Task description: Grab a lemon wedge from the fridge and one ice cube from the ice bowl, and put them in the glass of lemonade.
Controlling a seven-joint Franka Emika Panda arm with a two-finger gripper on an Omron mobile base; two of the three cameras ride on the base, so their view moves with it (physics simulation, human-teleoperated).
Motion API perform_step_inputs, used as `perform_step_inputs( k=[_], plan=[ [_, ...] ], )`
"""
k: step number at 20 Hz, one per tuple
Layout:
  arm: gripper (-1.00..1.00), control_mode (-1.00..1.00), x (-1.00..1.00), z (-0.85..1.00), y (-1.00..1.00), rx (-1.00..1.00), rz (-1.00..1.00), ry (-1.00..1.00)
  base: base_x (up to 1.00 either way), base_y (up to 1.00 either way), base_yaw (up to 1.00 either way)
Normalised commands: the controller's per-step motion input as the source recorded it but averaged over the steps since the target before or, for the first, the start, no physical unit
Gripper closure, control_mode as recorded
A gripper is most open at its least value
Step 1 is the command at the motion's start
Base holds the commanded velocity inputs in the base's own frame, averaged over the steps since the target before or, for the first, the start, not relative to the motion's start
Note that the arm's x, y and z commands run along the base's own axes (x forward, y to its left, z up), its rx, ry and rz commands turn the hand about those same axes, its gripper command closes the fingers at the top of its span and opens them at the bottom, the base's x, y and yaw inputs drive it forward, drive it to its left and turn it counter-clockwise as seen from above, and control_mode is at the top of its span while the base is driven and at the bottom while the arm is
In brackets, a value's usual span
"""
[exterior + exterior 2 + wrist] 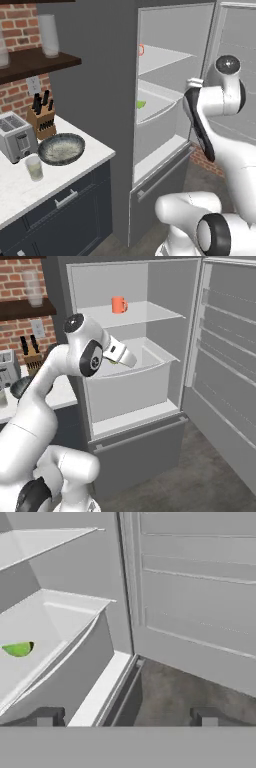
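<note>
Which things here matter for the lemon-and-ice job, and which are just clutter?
For the job: lemon wedge in the open fridge; ice bowl; glass of lemonade; open gripper.

Lying about: orange mug, toaster, knife block, frosted jar.

Brick wall [20, 25], white counter [55, 170], dark cabinets [60, 210].

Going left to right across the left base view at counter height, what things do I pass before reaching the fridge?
Toaster, then glass of lemonade, knife block, ice bowl, and lemon wedge inside the fridge.
</note>
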Motion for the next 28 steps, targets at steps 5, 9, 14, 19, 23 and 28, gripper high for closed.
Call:
perform_step_inputs(
  k=[5,9,14,19,23,28],
  plan=[
    [-1.00,-1.00,-0.78,-0.13,0.57,0.14,0.33,0.19,0.00,0.00,0.00],
    [-1.00,-1.00,-0.92,-0.22,0.41,0.00,0.39,0.16,0.00,0.00,0.00],
    [-1.00,-1.00,-0.94,-0.11,0.27,-0.01,0.30,0.00,0.00,0.00,0.00],
    [-1.00,-1.00,-0.55,0.00,0.21,-0.09,0.13,0.14,0.00,0.00,0.00],
    [-1.00,-1.00,-0.06,0.00,0.27,-0.20,0.00,0.06,0.00,0.00,0.00],
    [-1.00,-1.00,0.00,0.00,0.05,0.00,0.00,0.00,0.00,0.00,0.00]
  ],
)
